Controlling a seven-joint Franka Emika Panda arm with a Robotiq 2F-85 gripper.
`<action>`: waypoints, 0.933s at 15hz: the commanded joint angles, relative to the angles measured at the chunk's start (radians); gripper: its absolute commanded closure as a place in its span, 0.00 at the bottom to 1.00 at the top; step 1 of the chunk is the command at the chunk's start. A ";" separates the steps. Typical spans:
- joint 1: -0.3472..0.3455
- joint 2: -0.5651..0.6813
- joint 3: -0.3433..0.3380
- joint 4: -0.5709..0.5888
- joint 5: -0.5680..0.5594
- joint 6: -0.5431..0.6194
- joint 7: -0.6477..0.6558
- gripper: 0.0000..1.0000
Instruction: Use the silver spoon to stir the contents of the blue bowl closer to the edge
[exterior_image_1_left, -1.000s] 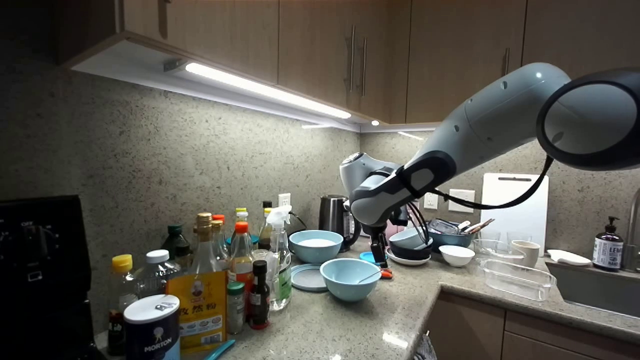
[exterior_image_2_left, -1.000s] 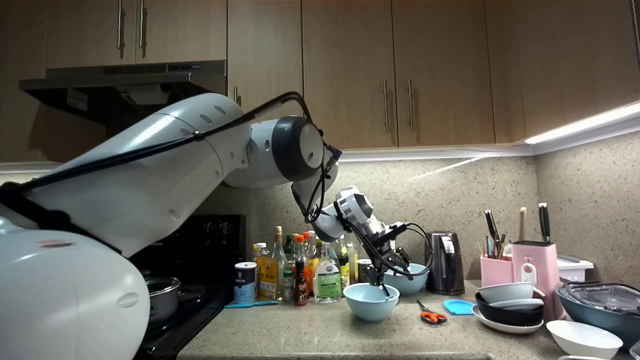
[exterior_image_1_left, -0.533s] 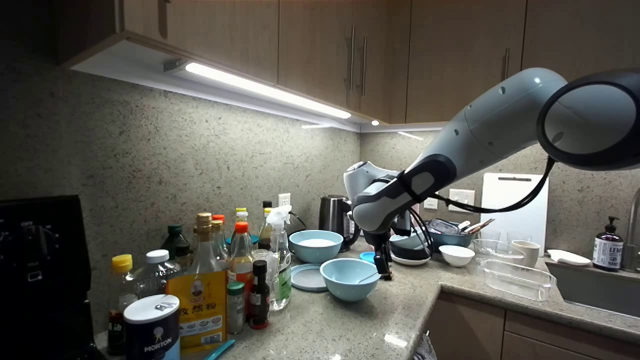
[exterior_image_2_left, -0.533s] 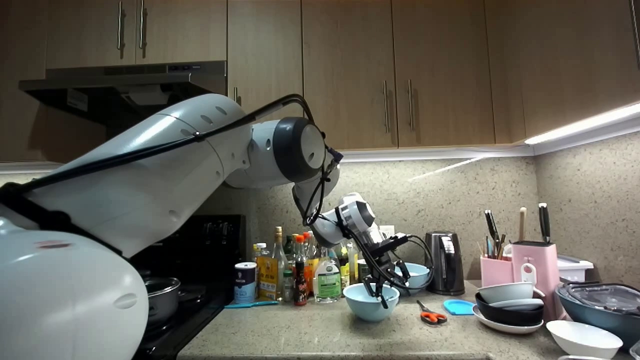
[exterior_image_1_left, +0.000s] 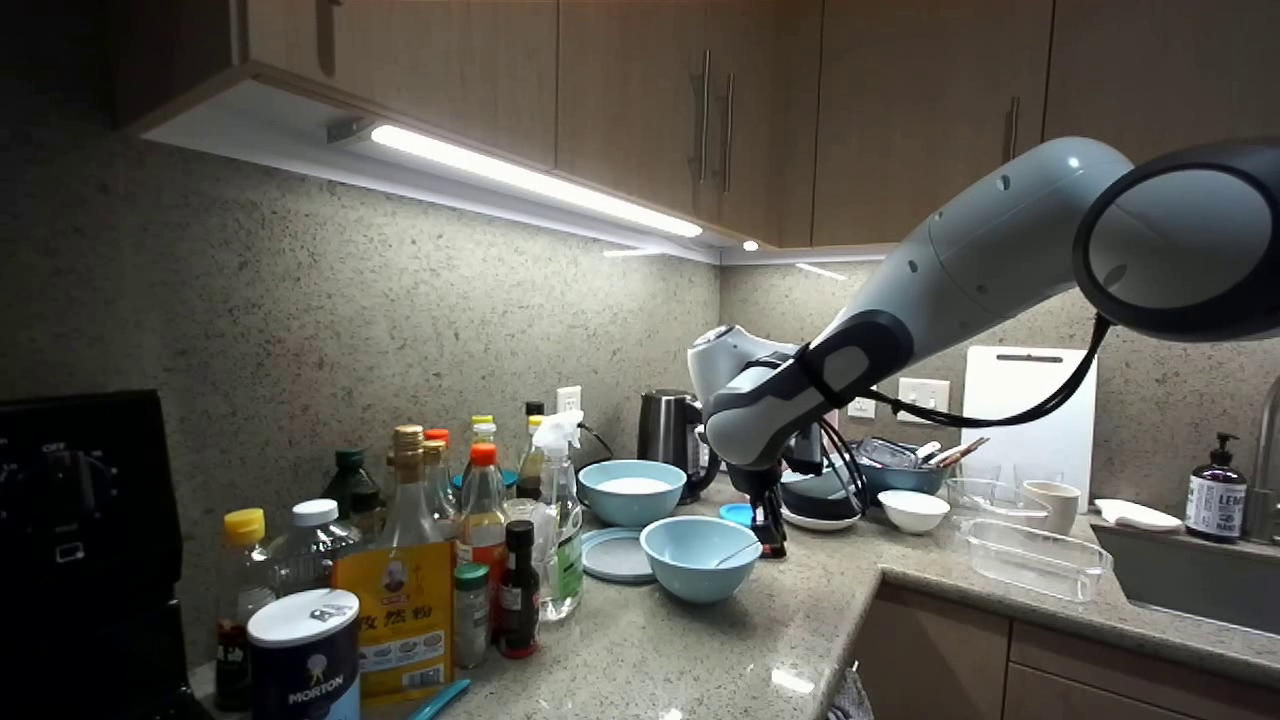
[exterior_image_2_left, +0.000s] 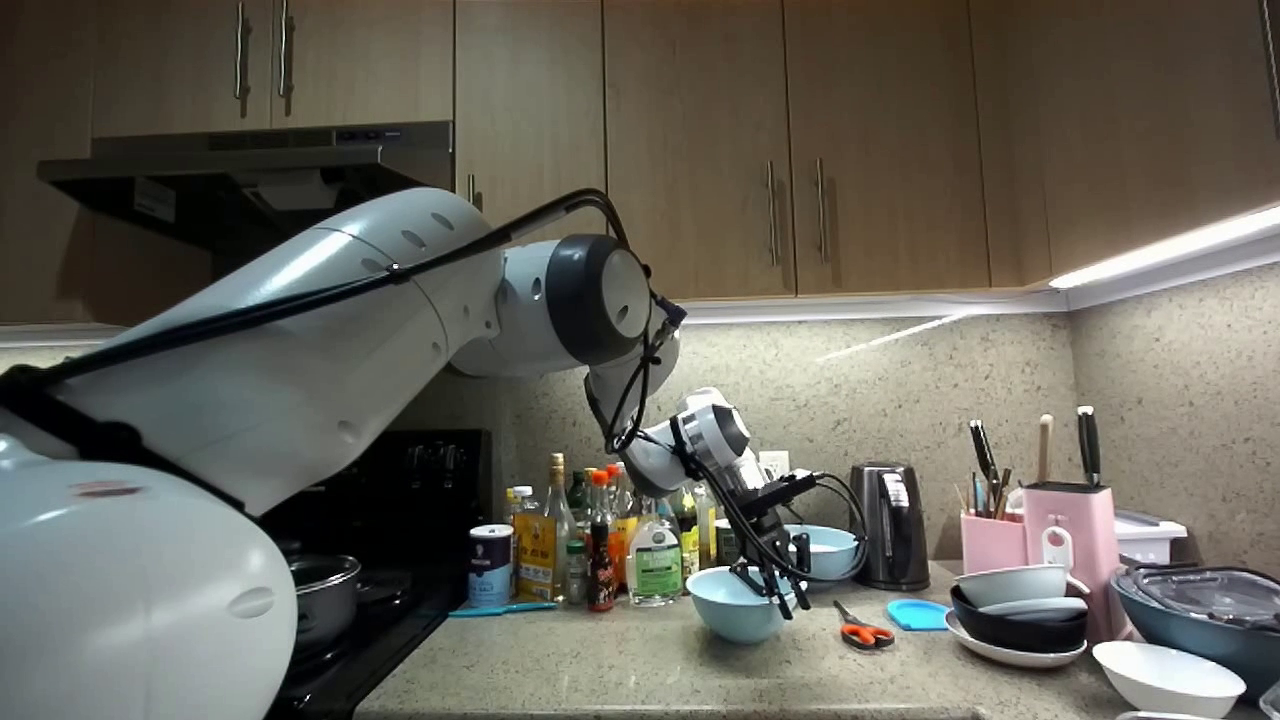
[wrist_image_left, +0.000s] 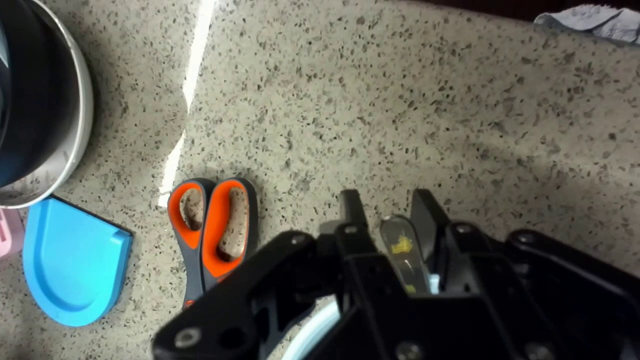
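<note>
The blue bowl (exterior_image_1_left: 697, 582), light blue and paler inside, stands on the counter near its edge, and is also in an exterior view (exterior_image_2_left: 728, 617). The silver spoon (exterior_image_1_left: 738, 553) leans in it, handle over the rim. In the wrist view the spoon handle (wrist_image_left: 406, 245), with yellow patches on it, lies between the fingers of my gripper (wrist_image_left: 385, 195). A gap shows between handle and left finger; the right finger is closer, touching or not I cannot tell. The gripper is partly open, beside the bowl's rim. The bowl's contents are hidden.
Orange-handled scissors (wrist_image_left: 220, 225) and a bright blue dish (wrist_image_left: 75, 265) lie close to the gripper. Behind stand another light-blue bowl (exterior_image_1_left: 632, 508) with white contents and a kettle (exterior_image_2_left: 890, 525). Bottles (exterior_image_2_left: 655, 560) flank the bowl; stacked dark bowls (exterior_image_2_left: 1020, 622) stand opposite.
My gripper has come down to the spoon handle beside the bowl. Its fingers have drawn closer together around the handle. Bowl and spoon look unmoved.
</note>
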 joint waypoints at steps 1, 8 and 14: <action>-0.006 -0.017 0.004 -0.030 0.006 0.024 0.013 0.93; 0.032 -0.033 0.005 -0.058 -0.021 0.018 0.026 0.92; 0.164 -0.039 -0.081 -0.059 -0.174 -0.004 0.210 0.93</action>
